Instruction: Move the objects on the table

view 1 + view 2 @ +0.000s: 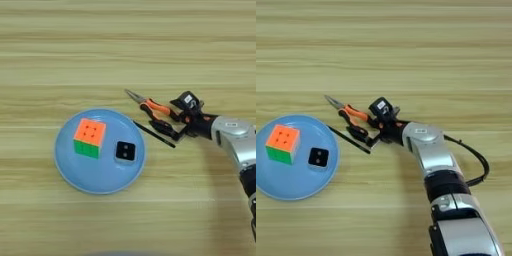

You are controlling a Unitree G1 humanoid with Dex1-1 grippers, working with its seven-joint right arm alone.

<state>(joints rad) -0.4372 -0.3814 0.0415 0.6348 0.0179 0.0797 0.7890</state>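
Left eye view: right jaws [176,121] open around pliers [151,111] handles at plate's [67,165] 2 o'clock; no readable labels.

I see the puzzle cube [90,138] left of the small cube [125,151] on the plate [100,180]; pliers [152,111] and stick [154,134] lie right of it.

Silver forearm [428,150], black gripper [379,125], seemingly black cable [476,160].
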